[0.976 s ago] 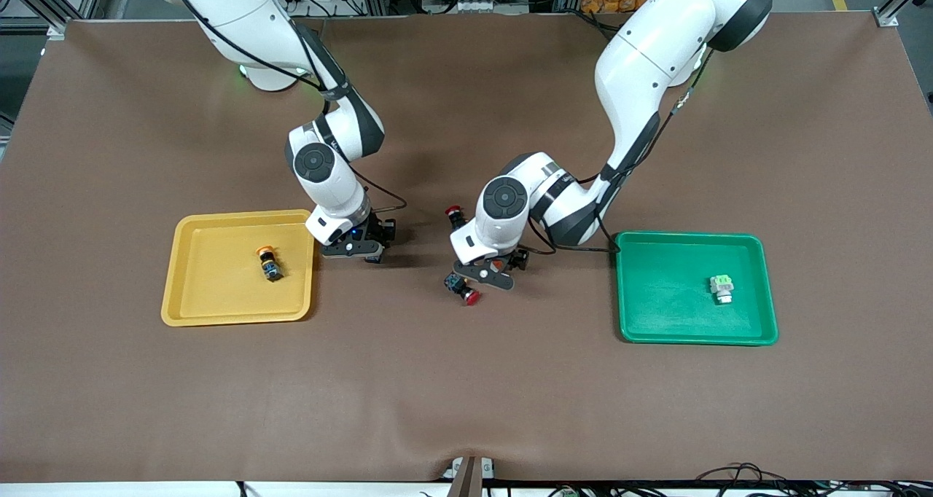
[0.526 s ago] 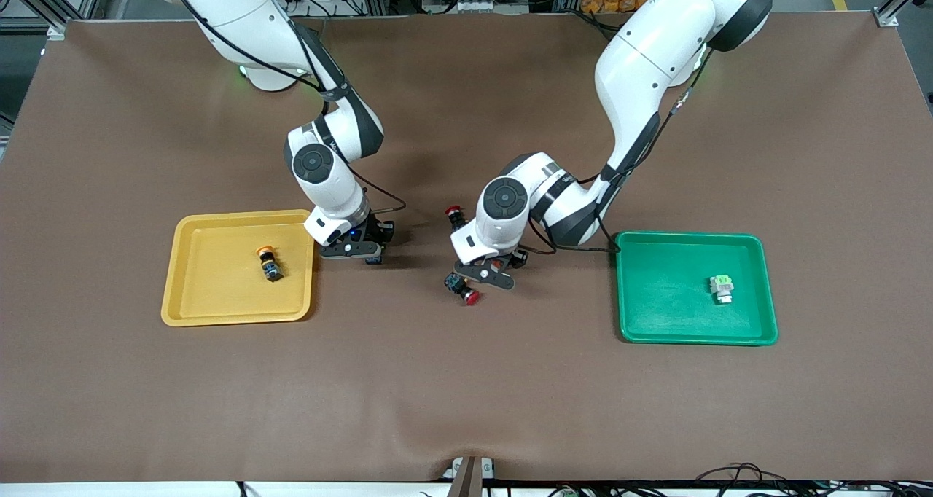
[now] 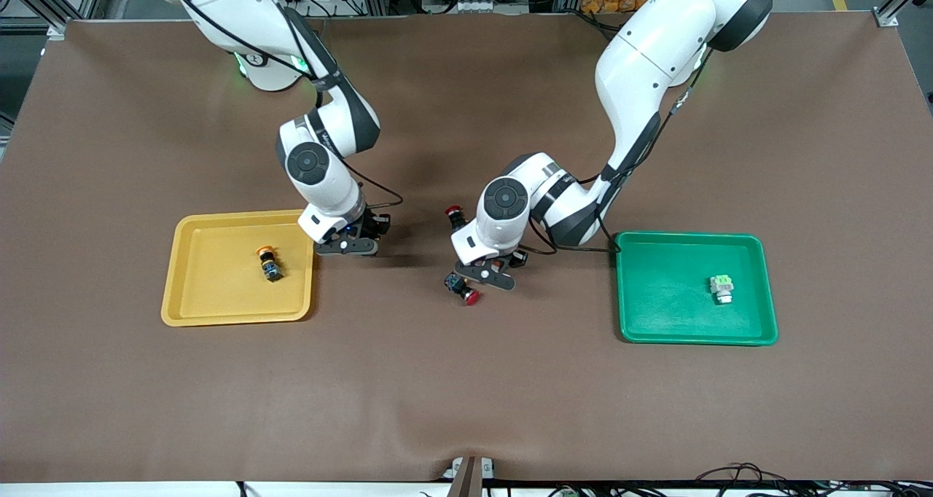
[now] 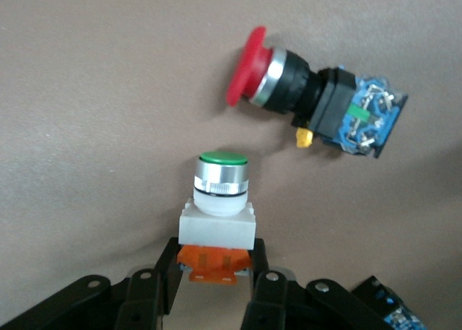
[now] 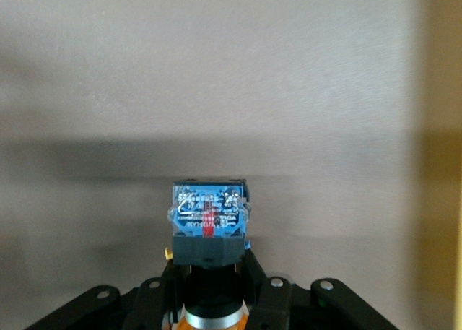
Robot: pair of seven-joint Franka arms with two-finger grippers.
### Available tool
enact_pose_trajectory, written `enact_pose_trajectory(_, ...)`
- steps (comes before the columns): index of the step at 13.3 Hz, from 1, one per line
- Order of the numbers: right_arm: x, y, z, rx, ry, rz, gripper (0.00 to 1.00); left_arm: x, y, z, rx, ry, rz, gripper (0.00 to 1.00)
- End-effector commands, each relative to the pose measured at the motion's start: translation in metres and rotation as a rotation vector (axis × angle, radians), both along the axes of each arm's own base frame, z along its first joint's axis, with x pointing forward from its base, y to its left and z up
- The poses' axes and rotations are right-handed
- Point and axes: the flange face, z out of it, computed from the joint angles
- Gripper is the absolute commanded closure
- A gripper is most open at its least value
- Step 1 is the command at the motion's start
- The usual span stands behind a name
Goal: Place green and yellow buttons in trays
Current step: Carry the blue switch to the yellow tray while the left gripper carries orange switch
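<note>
Left gripper [image 4: 214, 290] low over the brown table [image 3: 466, 395] near its middle, fingers [image 4: 167, 276] pinched on the orange base of a green-capped button [image 4: 219, 200] with a whitish body and a round green cap ringed in metal. Just beside it on the cloth, a red-capped button [image 4: 310, 102] lying on its side, black body and blue contact block trailing from the mushroom cap; seen in the front view partly under the gripper, nearer the front camera. A second red-capped button [image 3: 455, 216] lying farther from the front camera, next to the left arm's wrist. Right gripper [image 5: 213, 297] over the table just beside the yellow tray [image 3: 219, 315], at the tray's edge toward the table's middle, jaws clamped on a black-bodied button [image 5: 209, 225] with its blue contact block pointing away from the wrist and an orange cap tucked between the fingers. In the yellow tray, another black button with a yellow-orange cap [image 3: 268, 261] lying near the centre. At the left arm's end of the table, the green tray [image 3: 656, 333], holding a whitish button with a pale green square cap [image 3: 721, 288].
</note>
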Motion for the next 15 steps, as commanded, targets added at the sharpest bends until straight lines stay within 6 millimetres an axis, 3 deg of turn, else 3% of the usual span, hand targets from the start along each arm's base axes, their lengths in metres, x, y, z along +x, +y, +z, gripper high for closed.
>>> enact_pose_trajectory(1, 0.008, -0.038, 0.027, 0.009, 0.019, 0.041, 1.0, 0.009, 0.008, 0.038, 0.032, -0.028, 0.054, 1.0)
enact_pose_trajectory(4, 0.021, -0.086, 0.049, 0.009, 0.061, 0.106, 1.0, 0.031, 0.038, 0.096, 0.049, -0.047, 0.127, 1.0)
enact_pose_trajectory(6, 0.029, -0.123, 0.055, 0.015, 0.075, 0.13, 1.0, 0.058, 0.082, 0.125, 0.057, -0.054, 0.204, 1.0)
enact_pose_trajectory(8, 0.035, -0.161, 0.059, 0.023, 0.089, 0.174, 1.0, 0.082, 0.14, 0.143, 0.105, -0.023, 0.297, 1.0)
enact_pose_trajectory(10, 0.041, -0.2, 0.061, 0.034, 0.095, 0.216, 1.0, 0.103, 0.205, 0.146, 0.153, 0.026, 0.412, 1.0)
enact_pose_trajectory(12, 0.044, -0.236, 0.057, 0.044, 0.093, 0.259, 1.0, 0.12, 0.265, 0.132, 0.178, 0.07, 0.497, 1.0)
enact_pose_trajectory(13, 0.044, -0.251, 0.055, 0.047, 0.095, 0.269, 1.0, 0.124, 0.287, 0.115, 0.196, 0.106, 0.525, 1.0)
enact_pose_trajectory(15, 0.046, -0.274, 0.056, 0.046, 0.088, 0.295, 1.0, 0.124, 0.314, 0.084, 0.235, 0.166, 0.547, 1.0)
